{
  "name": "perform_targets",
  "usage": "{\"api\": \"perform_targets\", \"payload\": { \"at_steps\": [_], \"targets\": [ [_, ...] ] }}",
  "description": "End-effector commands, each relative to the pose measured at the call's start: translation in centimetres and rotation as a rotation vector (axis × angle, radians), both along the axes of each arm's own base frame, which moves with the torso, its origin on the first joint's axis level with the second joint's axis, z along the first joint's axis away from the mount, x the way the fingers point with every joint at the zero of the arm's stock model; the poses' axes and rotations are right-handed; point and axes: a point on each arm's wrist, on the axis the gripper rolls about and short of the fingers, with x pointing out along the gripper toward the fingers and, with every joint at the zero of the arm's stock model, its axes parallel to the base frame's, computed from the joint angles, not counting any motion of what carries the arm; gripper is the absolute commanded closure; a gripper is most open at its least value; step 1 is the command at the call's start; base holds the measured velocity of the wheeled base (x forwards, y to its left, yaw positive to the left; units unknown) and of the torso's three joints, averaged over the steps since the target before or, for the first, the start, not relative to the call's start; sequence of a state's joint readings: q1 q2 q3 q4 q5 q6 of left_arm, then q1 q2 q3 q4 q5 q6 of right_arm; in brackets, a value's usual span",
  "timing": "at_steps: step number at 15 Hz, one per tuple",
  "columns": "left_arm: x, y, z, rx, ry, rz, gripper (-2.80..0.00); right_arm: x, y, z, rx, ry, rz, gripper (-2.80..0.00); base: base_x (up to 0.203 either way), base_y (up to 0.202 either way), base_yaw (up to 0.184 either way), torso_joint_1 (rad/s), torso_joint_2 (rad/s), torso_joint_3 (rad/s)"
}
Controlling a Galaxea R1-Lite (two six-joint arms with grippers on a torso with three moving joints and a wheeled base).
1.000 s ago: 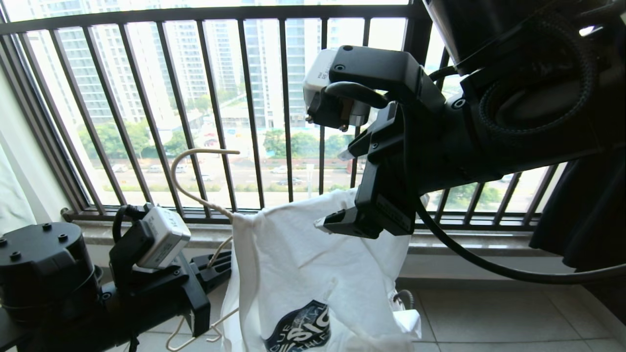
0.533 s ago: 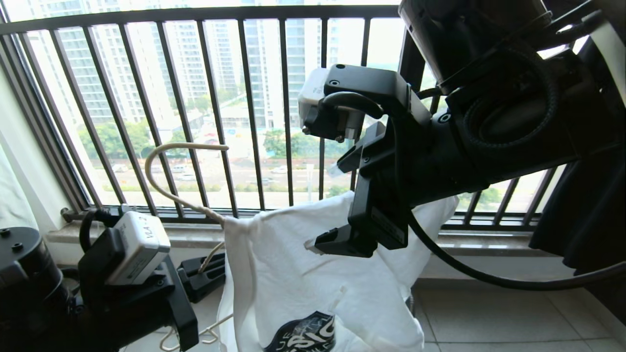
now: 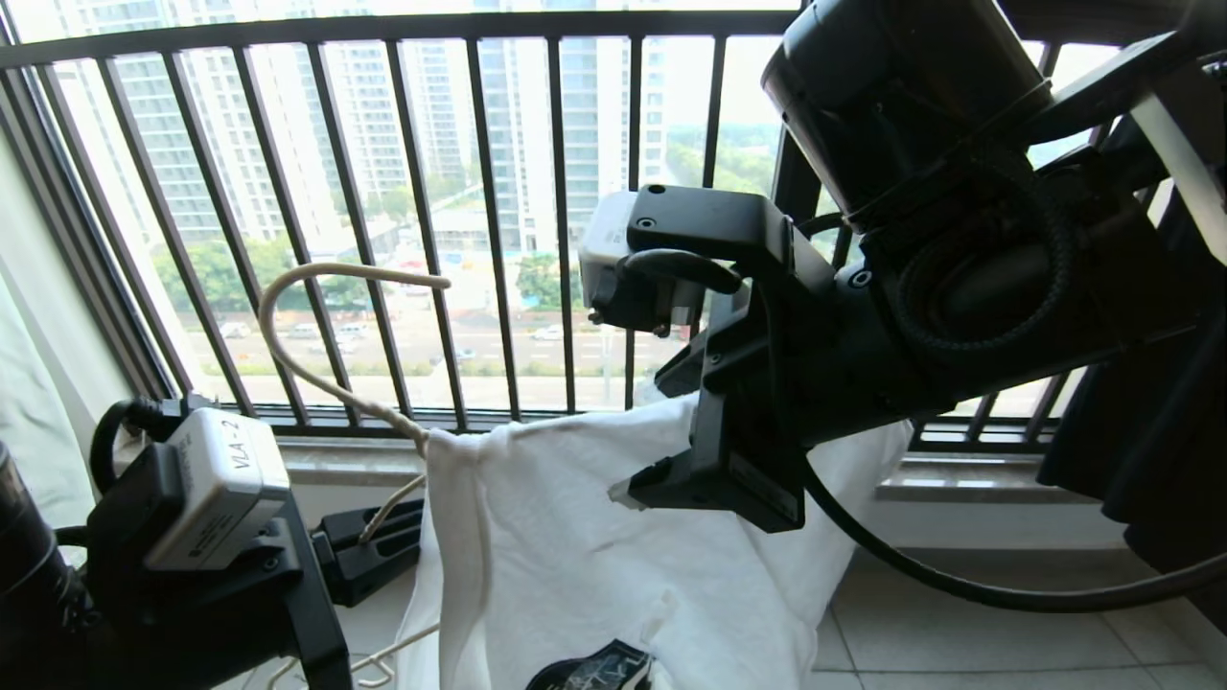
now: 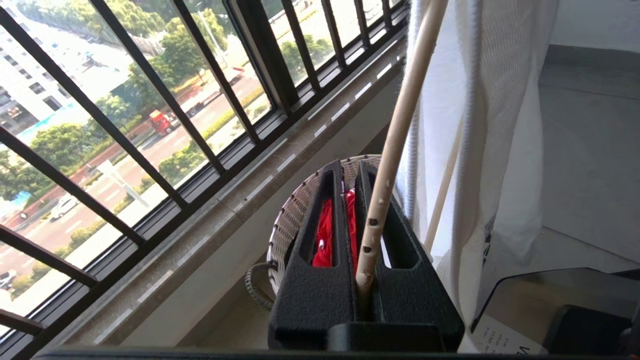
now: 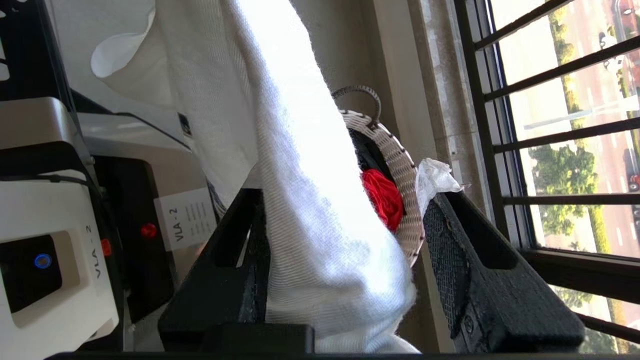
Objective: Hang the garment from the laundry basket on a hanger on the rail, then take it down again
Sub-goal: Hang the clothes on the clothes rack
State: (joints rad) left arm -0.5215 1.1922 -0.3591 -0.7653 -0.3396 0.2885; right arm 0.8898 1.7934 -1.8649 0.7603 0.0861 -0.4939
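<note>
- Left claw [image 4: 367, 280]: black, grainy-textured fingers pressed tight on the wire of the hanger [image 4: 395, 145], which stands pinched in the slot between them. In the head view this claw [image 3: 369, 551] sits low at the left, further left than a second ago.
- Right claw [image 5: 345, 280]: black fingers with a meshed inner pad, spread apart around a fold of the garment [image 5: 310, 200]; cloth lies against one finger, while a gap shows at the other. Whether the cloth is truly gripped cannot be told. In the head view this claw [image 3: 671, 431] is at the shirt's top edge, lower than a second ago.
- Hanger, head view [image 3: 316, 335]: thin cream-white wire, long hook curved like a question mark with its open end pointing right; the neck slopes down and right to the shirt's collar corner. The hook now stands further left than before. Small notch hooks show at the bottom left.
- Garment, head view [image 3: 594, 575]: white knitted cotton, finely ribbed, hanging loose with its long axis vertical; its top edge stretches across between hanger neck and right claw. Only the top of the dark chest logo shows at the bottom edge; more of it was in view earlier.
- Laundry basket [image 5: 405, 200]: round, white woven rim, on the floor by the sill below the claws, holding a red garment [image 5: 382, 197].
- Railing [image 3: 479, 220]: black vertical bars behind everything, with towers and a street beyond.
</note>
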Motion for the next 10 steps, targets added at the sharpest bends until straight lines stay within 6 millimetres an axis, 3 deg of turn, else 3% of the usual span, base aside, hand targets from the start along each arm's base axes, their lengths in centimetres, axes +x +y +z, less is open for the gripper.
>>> {"api": "perform_targets", "payload": {
  "at_steps": [1,10],
  "targets": [
    [-0.18,0.14,0.57,-0.017,-0.027,0.005,0.00,-0.20,0.11,-0.46,-0.011,0.021,0.017,0.00,0.000,0.000,0.000,0.000,0.00,0.000],
    [0.23,0.05,0.90,-0.018,-0.034,0.063,0.00,-0.42,-0.05,0.05,0.018,0.031,0.012,0.00,0.000,0.000,0.000,0.000,0.00,0.000]
  ]
}}
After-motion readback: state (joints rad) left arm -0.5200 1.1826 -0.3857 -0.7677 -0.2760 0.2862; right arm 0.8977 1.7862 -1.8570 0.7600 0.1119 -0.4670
